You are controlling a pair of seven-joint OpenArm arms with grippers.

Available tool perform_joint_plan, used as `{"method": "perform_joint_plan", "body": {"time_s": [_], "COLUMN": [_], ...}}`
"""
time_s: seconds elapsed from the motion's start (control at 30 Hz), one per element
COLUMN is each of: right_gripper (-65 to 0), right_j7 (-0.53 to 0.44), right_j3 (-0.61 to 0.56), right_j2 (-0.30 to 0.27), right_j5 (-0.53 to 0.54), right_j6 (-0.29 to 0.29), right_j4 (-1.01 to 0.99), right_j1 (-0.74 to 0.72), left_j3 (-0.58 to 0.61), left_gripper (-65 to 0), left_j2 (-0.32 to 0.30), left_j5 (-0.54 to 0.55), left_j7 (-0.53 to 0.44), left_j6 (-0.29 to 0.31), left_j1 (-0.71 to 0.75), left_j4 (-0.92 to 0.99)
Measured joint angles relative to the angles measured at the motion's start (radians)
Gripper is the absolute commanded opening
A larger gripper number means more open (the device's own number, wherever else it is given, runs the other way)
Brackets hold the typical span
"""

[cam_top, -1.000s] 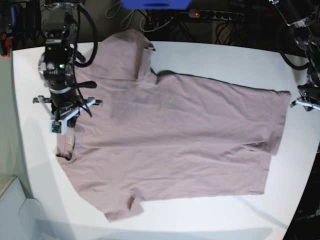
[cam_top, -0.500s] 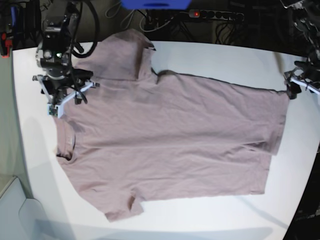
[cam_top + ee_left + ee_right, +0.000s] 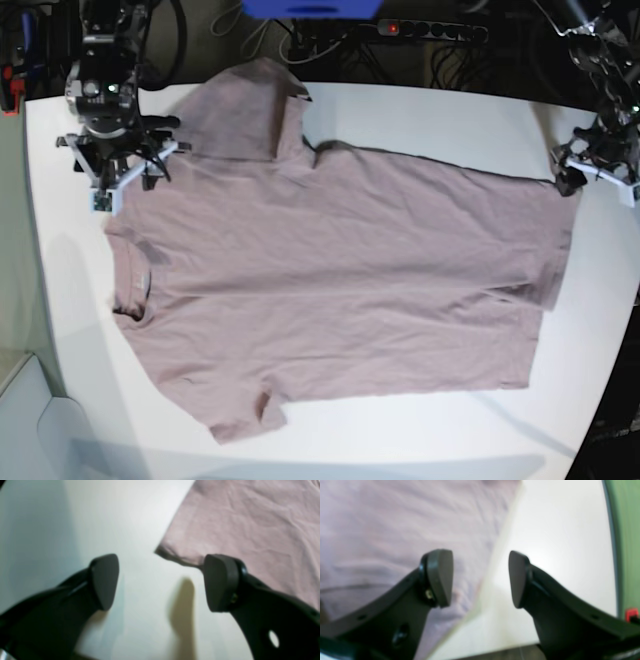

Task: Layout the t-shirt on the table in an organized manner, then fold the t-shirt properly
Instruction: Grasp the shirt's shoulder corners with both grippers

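The mauve-pink t-shirt point(image 3: 340, 270) lies spread flat on the white table point(image 3: 440, 120), with its collar at the left, hem at the right, and one sleeve toward the far edge. My right gripper point(image 3: 112, 178) hovers over the far shoulder by the collar. In the right wrist view it point(image 3: 480, 578) stands open and empty, straddling the t-shirt point(image 3: 382, 525) edge. My left gripper point(image 3: 592, 170) is at the far hem corner. In the left wrist view it point(image 3: 162, 582) is open and empty, just short of the t-shirt's point(image 3: 250, 517) corner.
A blue object point(image 3: 310, 8), a power strip point(image 3: 430, 30) and cables sit behind the table's far edge. A green wall point(image 3: 627, 542) runs along the collar side. The hem has a small folded-over lip point(image 3: 520, 293) near the right end.
Both arms have shifted toward the table's far side. The right gripper left the collar area for the far shoulder; the left came in to the hem corner. The shirt lies as before.
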State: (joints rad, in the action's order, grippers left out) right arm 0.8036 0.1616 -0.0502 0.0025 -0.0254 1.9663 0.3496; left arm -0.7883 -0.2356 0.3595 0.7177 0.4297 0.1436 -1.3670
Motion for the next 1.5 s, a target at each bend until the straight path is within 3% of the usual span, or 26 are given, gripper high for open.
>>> {"method": "perform_joint_plan", "body": {"time_s": [0.17,0.37,0.43,0.6,0.63,0.73,0.87,0.97,1.23,1.5], "right_gripper": [-29.2,-29.2,-29.2,-29.2,-29.1,-29.1,-29.1,-29.1,-23.7,-23.3], "right_j7": [-0.023,-0.029,-0.029,-0.029,-0.028,-0.028,-0.024,-0.026,-0.03,-0.031], "right_j3": [0.0,0.003,0.006,0.003,0.001,0.001,0.001,0.005,0.009,0.006], "right_j2": [0.0,0.0,0.0,0.0,0.0,0.0,0.006,0.035,0.03,0.031], "right_j5": [0.002,0.001,0.001,0.001,0.001,0.001,-0.002,-0.005,-0.006,-0.006], "right_j6": [0.0,0.0,0.0,0.0,0.0,-0.007,-0.134,-0.136,-0.136,-0.136], "right_j4": [0.0,0.0,0.0,0.0,0.0,0.0,0.0,-0.001,-0.036,-0.066], "right_j1": [0.033,0.028,0.03,0.028,0.028,0.031,0.07,0.084,0.116,0.128], "left_j3": [0.035,0.036,0.034,0.031,0.031,0.031,0.031,0.032,0.032,0.032], "left_gripper": [-13.9,-16.3,-24.3,-60.2,-65.0,-64.0,-64.9,-64.9,-64.9,-64.9], "left_j2": [-0.003,-0.005,-0.006,-0.011,-0.011,-0.01,-0.01,-0.01,-0.008,-0.008], "left_j5": [0.008,-0.101,-0.095,-0.086,-0.085,-0.082,-0.082,-0.082,-0.082,-0.082], "left_j7": [-0.056,-0.127,-0.146,-0.148,-0.147,-0.146,-0.14,-0.138,-0.136,-0.136], "left_j6": [0.001,0.005,0.005,0.001,0.002,0.002,0.002,0.002,0.002,0.002], "left_j1": [-0.062,-0.097,-0.097,-0.097,-0.098,-0.098,-0.1,-0.1,-0.1,-0.1], "left_j4": [0.106,0.16,0.175,0.195,0.196,0.196,0.193,0.19,0.189,0.189]}}
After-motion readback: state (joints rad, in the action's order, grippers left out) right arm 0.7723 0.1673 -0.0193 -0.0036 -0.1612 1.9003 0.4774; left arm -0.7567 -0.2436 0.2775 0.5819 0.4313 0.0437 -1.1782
